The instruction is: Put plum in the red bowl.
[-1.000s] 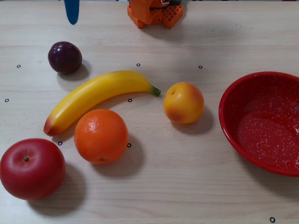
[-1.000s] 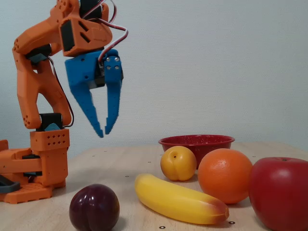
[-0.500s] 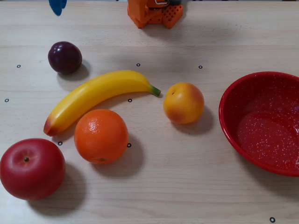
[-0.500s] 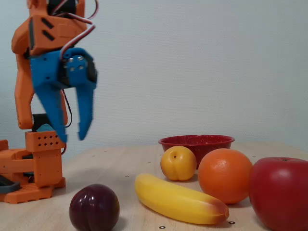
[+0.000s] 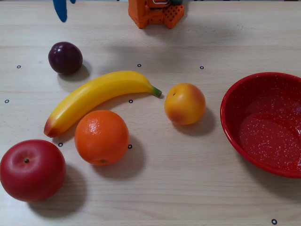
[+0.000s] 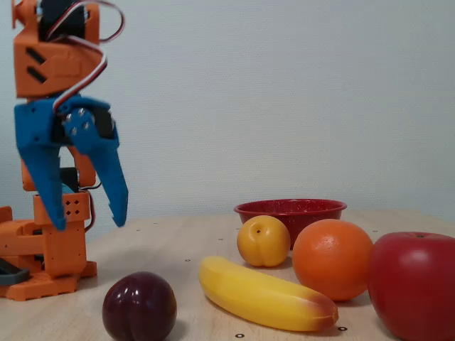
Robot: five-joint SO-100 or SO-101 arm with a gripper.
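Dark maroon, glossy: plum (image 5: 65, 58), resting free on the light wood tabletop (image 5: 188, 188) near the far left corner in the overhead view, front left in the fixed view (image 6: 139, 306); untouched.

Red speckled enamel: red bowl (image 5: 270, 123), at the right edge of the tabletop in the overhead view, partly cut off by the frame, empty; well apart from the plum. Seen low behind the fruit in the fixed view (image 6: 290, 210).

Blue, two-fingered: gripper (image 6: 89, 222), jaws spread wide, holding nothing, hanging above the tabletop beside the orange arm base (image 5: 155, 12), tips pointing down; only one blue tip showing at the far edge in the overhead view (image 5: 60, 10), beyond the plum.

Also present, between plum and bowl: banana (image 5: 98, 96), orange (image 5: 101, 137), peach (image 5: 185, 103); apple (image 5: 31, 170) at the near left corner.

Step in hand, as judged: approach to the plum, grasp not yet made.

Next move, as judged: bringing the spread fingers forward over the plum, lowering to straddle it, closing gently on a round, slippery surface likely to roll; then lifting clear of banana and peach on the carry across to the bowl.
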